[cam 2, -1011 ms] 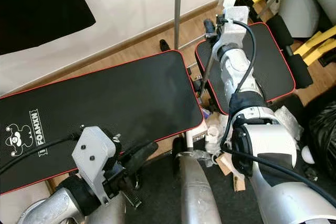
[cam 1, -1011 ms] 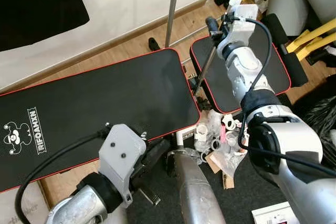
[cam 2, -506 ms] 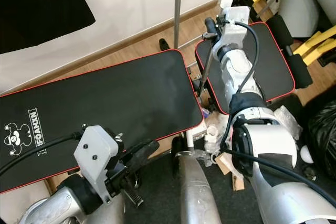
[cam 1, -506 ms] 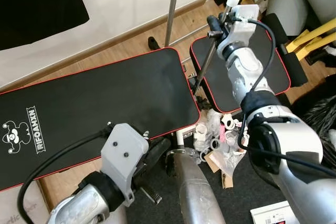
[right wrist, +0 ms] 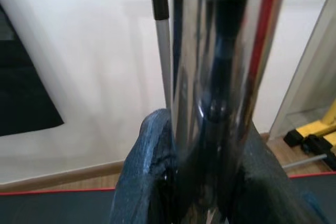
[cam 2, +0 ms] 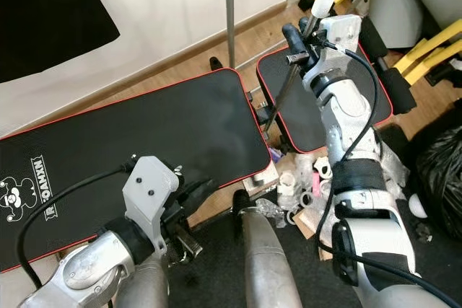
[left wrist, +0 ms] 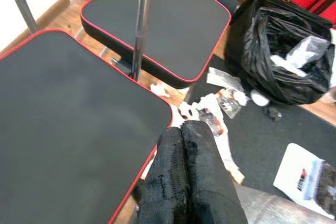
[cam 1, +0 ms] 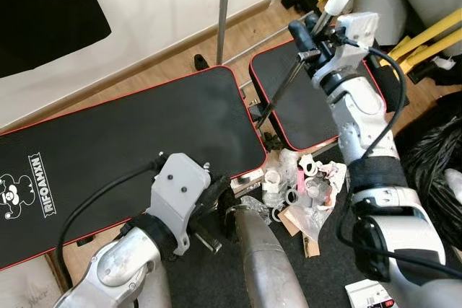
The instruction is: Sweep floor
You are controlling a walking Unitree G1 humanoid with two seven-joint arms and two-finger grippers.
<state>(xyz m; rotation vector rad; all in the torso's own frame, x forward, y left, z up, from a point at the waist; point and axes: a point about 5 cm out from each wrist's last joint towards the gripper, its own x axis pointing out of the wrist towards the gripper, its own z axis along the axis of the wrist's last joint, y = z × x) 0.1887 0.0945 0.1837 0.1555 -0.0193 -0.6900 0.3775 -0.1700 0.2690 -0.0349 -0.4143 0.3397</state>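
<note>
Left eye view: "RIFOAHXN"-marked bench (cam 1: 108, 149)

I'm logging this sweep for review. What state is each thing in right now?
Right gripper: jaws shut on the broom handle.
Left gripper: jaws shut, holding nothing.
Black trash bag: open, trash inside.
Litter pile: loose on the floor beside the bench.

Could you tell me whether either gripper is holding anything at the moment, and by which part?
The right gripper is shut on the thin metal broom handle, gripping it near its upper end. The left gripper is shut and holds nothing.
</note>
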